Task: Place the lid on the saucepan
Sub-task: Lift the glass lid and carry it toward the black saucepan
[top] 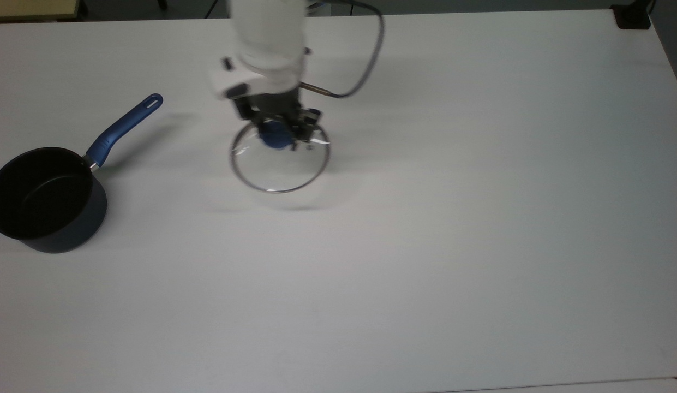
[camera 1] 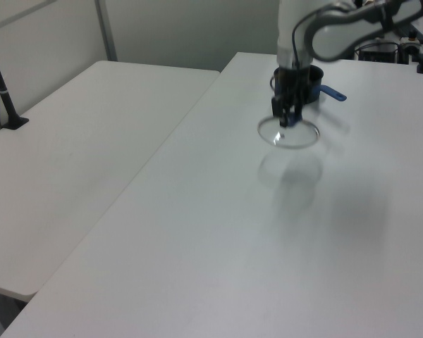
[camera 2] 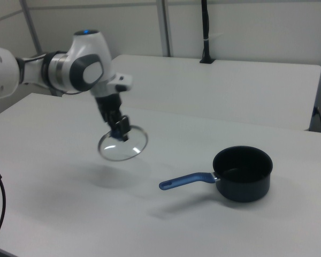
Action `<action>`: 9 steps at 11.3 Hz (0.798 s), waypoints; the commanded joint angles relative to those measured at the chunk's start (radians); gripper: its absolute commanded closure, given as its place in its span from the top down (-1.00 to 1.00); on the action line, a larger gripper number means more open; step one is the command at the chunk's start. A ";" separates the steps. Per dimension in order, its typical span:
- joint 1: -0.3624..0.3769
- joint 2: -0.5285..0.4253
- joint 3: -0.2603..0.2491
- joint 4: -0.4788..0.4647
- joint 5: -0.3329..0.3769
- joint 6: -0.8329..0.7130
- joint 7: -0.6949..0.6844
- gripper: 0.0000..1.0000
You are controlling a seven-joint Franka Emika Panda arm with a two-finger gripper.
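My end effector [top: 278,134] grips the lid [top: 280,158] by its knob above the counter [top: 453,218] (saucepan [top: 43,199] well apart), so I carry it level and centre it over the rim before lowering.

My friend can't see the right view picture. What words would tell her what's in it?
A white robot arm's claw holds a clear glass lid by its blue knob, lifted above a white table with its shadow underneath. To the right view's right, apart from the lid, sits a dark saucepan, open and empty, its blue handle pointing toward the lid.
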 commanded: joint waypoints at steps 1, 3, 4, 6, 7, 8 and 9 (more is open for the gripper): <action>-0.129 0.056 0.000 0.201 -0.009 -0.075 -0.294 -0.06; -0.217 0.081 -0.002 0.242 -0.010 -0.065 -0.467 -0.06; -0.263 0.105 -0.002 0.282 -0.010 -0.062 -0.567 -0.06; -0.337 0.159 -0.003 0.344 -0.010 -0.011 -0.772 -0.06; -0.364 0.177 -0.003 0.345 -0.010 0.074 -0.832 -0.06; -0.383 0.199 -0.003 0.345 -0.010 0.136 -0.868 -0.06; -0.394 0.217 -0.008 0.347 -0.019 0.176 -0.908 -0.06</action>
